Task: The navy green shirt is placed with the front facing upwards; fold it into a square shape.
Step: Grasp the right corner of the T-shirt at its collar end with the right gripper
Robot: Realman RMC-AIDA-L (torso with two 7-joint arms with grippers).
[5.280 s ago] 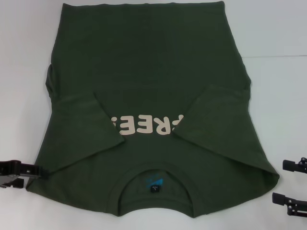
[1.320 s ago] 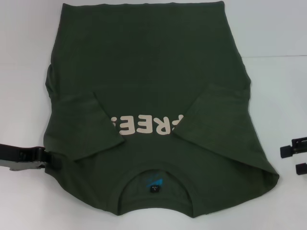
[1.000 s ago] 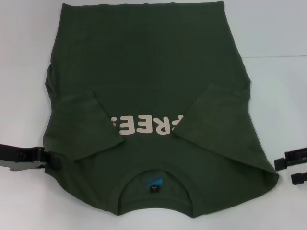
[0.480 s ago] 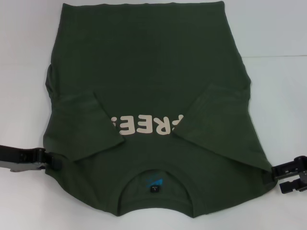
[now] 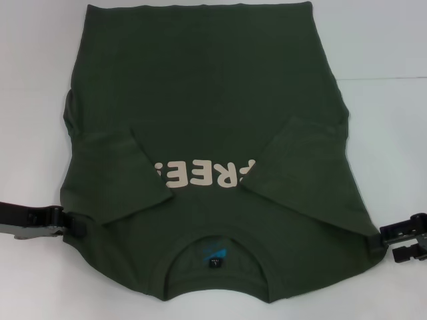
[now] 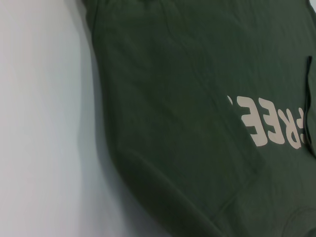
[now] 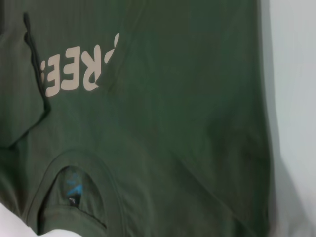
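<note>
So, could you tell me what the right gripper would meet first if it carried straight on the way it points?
The right gripper points inward at the shirt, so it would likely meet the near shoulder edge first; it is already at or touching that edge, though depth is unclear.

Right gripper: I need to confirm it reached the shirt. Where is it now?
In the head view the right gripper sits at the shirt's near right corner, on the white table, touching the shoulder edge.

The navy green shirt (image 5: 213,133) lies flat on the table (image 5: 387,53), collar nearest the robot, both sleeves folded inward over the chest. The left gripper (image 5: 72,225) meets its left edge — the right gripper (image 5: 390,241) its right edge.
</note>
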